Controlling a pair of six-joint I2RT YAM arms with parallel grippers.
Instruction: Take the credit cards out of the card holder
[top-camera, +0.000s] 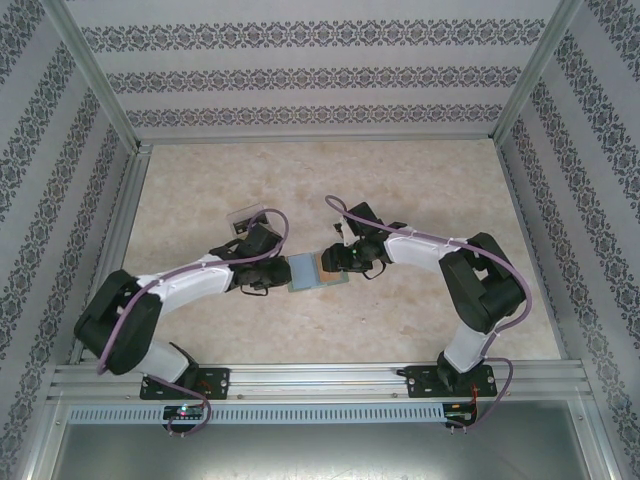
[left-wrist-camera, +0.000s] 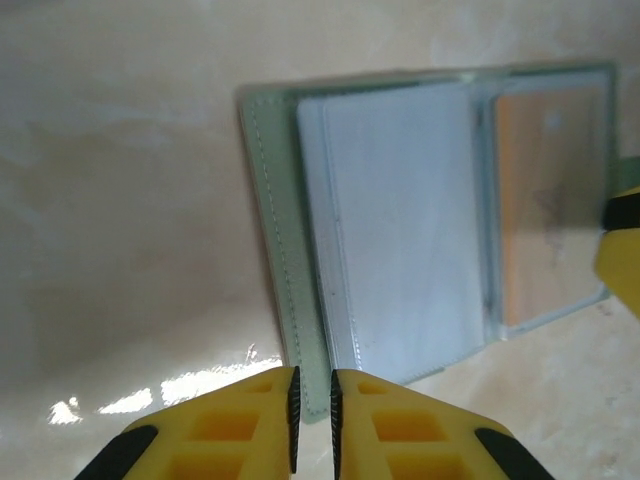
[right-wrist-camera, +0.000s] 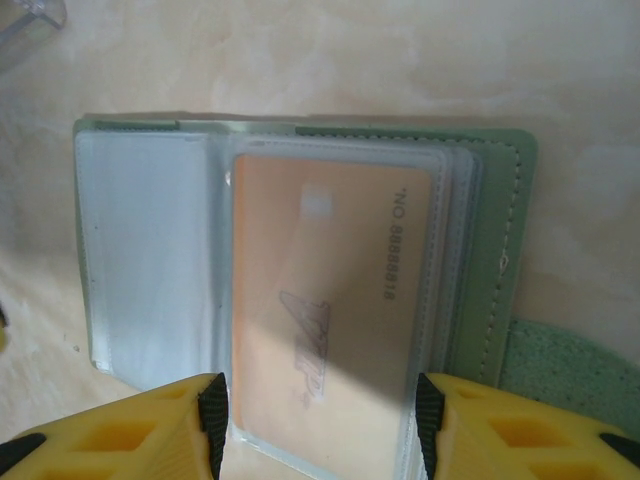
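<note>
Lying open: one card holder | one orange card sleeved | left gripper closing above holder's edge | right gripper straddling card sleeve

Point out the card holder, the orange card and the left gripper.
card holder (right-wrist-camera: 500, 250), right wrist view, on its green stitched edge.
orange card (right-wrist-camera: 330, 300), right wrist view, on its face under the clear sleeve.
left gripper (left-wrist-camera: 312, 420), left wrist view, between its fingertips.

Grey-green card holder, pale blue lining, orange card, yellow jaws.
</note>
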